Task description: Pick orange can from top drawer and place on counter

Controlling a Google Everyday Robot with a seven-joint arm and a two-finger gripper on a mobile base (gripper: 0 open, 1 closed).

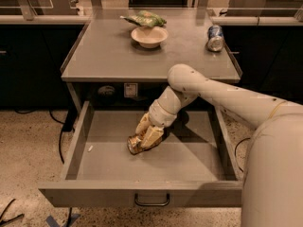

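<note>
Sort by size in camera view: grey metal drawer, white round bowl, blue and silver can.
Largest: grey metal top drawer.
Middle: white round bowl.
Smallest: blue and silver can.
The gripper sits in the drawer, at the orange can.

Smooth off-white tubular robot arm (pixel 222 93), thick segs w/ a rounded elbow joint, a few small dark dots along the shell. Big pale rounded section at btm right w/ a thin yellowish curved line. Lighter wrist collar. Cream-yellow gripper (pixel 149 135), down inside the wide shallow grey metal top drawer (pixel 189 162).
</note>
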